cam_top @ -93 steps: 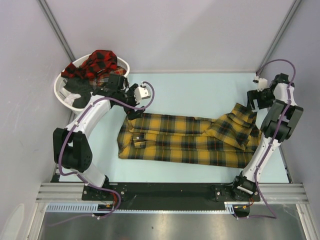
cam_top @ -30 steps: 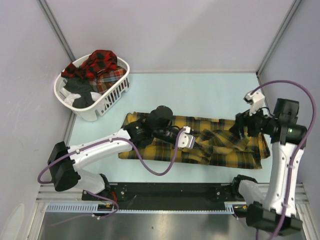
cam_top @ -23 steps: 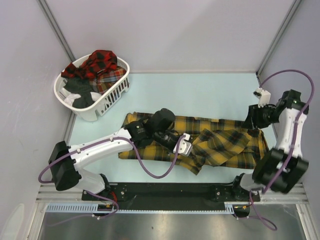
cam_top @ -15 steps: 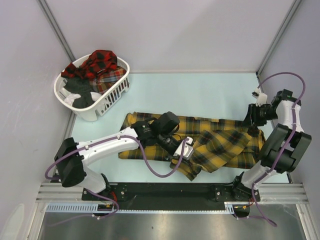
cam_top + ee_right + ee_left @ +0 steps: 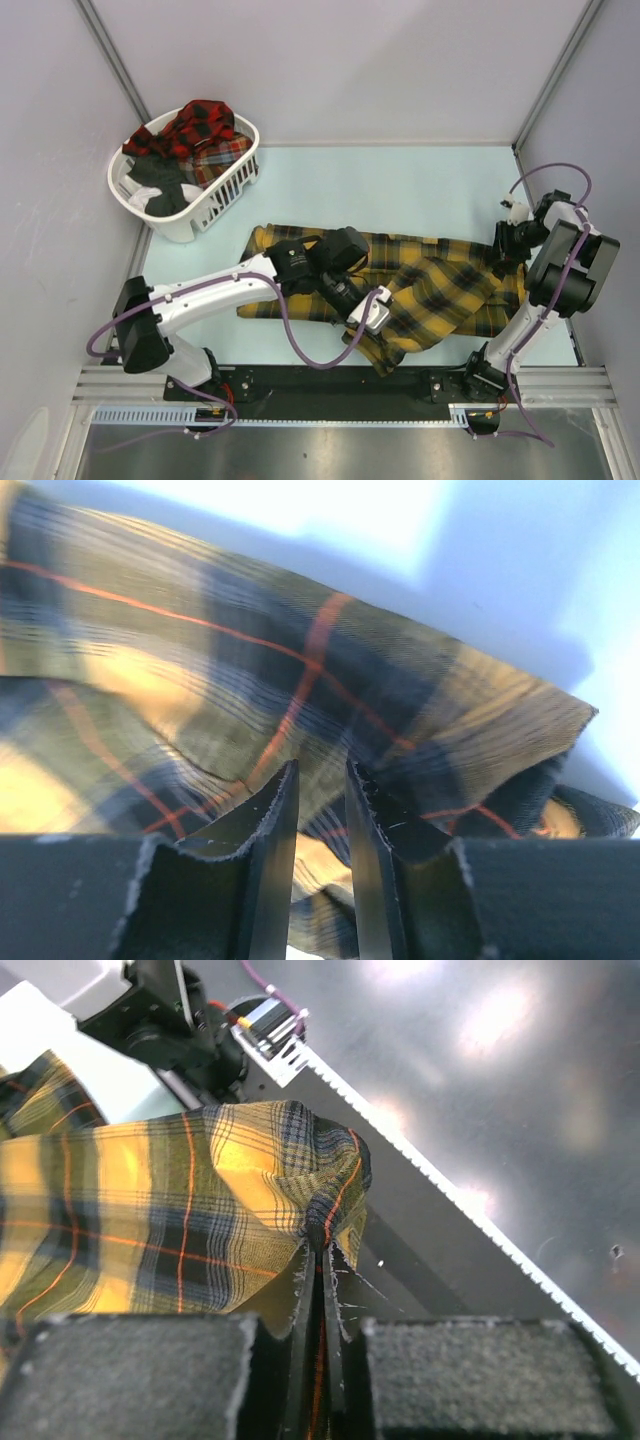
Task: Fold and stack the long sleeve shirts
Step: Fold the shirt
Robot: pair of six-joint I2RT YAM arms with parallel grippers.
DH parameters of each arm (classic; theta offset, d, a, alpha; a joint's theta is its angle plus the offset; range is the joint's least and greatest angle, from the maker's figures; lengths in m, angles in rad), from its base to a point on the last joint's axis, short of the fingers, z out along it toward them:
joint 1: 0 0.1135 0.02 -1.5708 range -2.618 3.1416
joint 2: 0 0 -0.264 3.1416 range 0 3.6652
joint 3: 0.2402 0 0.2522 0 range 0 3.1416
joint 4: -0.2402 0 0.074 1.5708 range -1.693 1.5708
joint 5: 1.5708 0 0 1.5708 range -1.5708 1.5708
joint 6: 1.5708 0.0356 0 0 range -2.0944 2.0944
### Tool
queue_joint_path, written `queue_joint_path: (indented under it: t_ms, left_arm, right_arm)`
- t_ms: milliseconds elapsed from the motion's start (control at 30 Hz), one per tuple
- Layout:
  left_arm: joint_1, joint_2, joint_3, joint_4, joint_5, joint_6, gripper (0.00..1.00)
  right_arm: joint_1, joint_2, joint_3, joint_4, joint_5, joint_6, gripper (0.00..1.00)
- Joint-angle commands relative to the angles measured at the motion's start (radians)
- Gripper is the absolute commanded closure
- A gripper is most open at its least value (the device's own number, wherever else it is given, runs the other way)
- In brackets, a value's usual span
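The mustard-yellow plaid long sleeve shirt (image 5: 450, 285) lies spread across the middle of the table. My left gripper (image 5: 378, 322) reaches over it and is shut on a bunched fold of it (image 5: 322, 1250). That fold is pulled toward the table's near edge, over the black rail. My right gripper (image 5: 507, 250) sits at the shirt's right end. In the right wrist view its jaws (image 5: 320, 775) stand narrowly apart with yellow plaid cloth (image 5: 250, 650) between them. A red-and-black plaid shirt (image 5: 200, 125) lies heaped in the basket.
A white laundry basket (image 5: 205, 205) holding more clothes stands at the back left. The black base rail (image 5: 330, 385) and the metal surface run along the near edge. Purple walls close in on the left, back and right.
My left gripper has dragged its fold of the yellow shirt toward the near edge. The right arm has shifted at the shirt's right end and its jaws have narrowed.
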Motion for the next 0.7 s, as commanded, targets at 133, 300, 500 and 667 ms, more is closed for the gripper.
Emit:
queue_joint_path:
  t_ms: [133, 300, 500, 667]
  left_arm:
    - [-0.015, 0.113, 0.063, 0.282, 0.016, -0.412, 0.93]
    - [0.109, 0.187, 0.041, 0.665, 0.061, -0.851, 0.90]
    - [0.376, 0.220, -0.308, 1.153, 0.056, -1.399, 0.60]
    - [0.542, 0.153, -0.440, 0.945, -0.139, -1.285, 0.25]
  right_arm:
    - [-0.024, -0.033, 0.050, -0.035, 0.069, -0.063, 0.69]
    - [-0.021, -0.098, 0.113, -0.095, 0.055, -0.101, 0.66]
    - [0.031, -0.179, 0.141, -0.237, -0.038, -0.135, 0.53]
    - [0.102, -0.257, 0.058, -0.305, -0.098, -0.164, 0.49]
